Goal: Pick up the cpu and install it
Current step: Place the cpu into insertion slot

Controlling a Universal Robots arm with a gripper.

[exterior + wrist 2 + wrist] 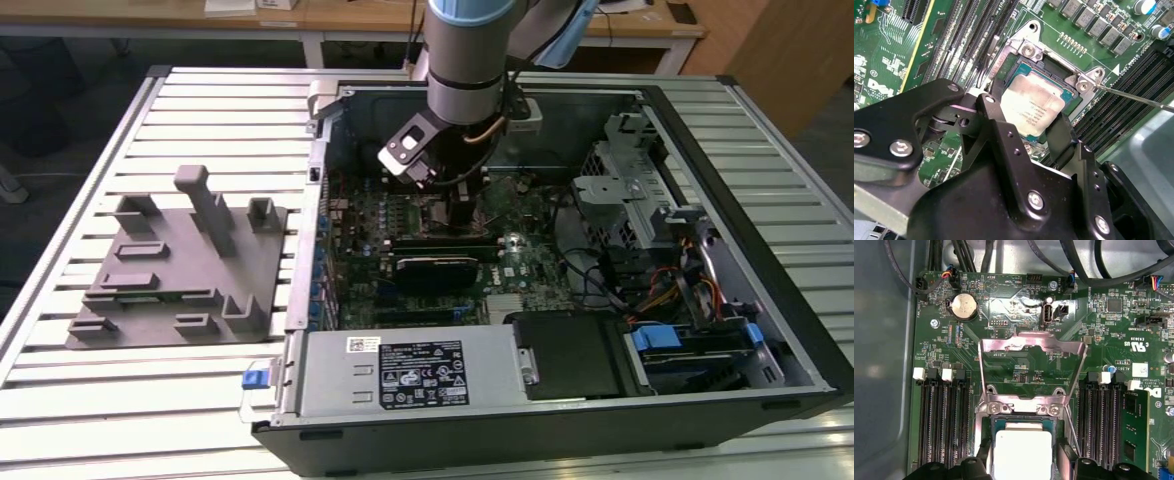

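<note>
The cpu [1034, 107], a small square chip with a pale silver top, lies level in the open socket [1026, 50] on the green motherboard. It appears again in the first wrist view as the cpu [1021, 455]. My gripper [1026, 120] reaches down into the computer case and its black fingers [996, 117] stand at two opposite edges of the chip, not yet shut on it. The first wrist view has the gripper [1022, 462] at the picture's edge. In the exterior view the gripper [457, 195] hangs low over the board.
The socket's metal load plate [1031, 347] stands flipped open, and its thin lever [1139, 97] sticks out sideways. Memory slots [941, 425] flank the socket, with one stick [1134, 430] fitted. A grey tray [174, 270] with upright posts sits outside the case on the exterior view's left.
</note>
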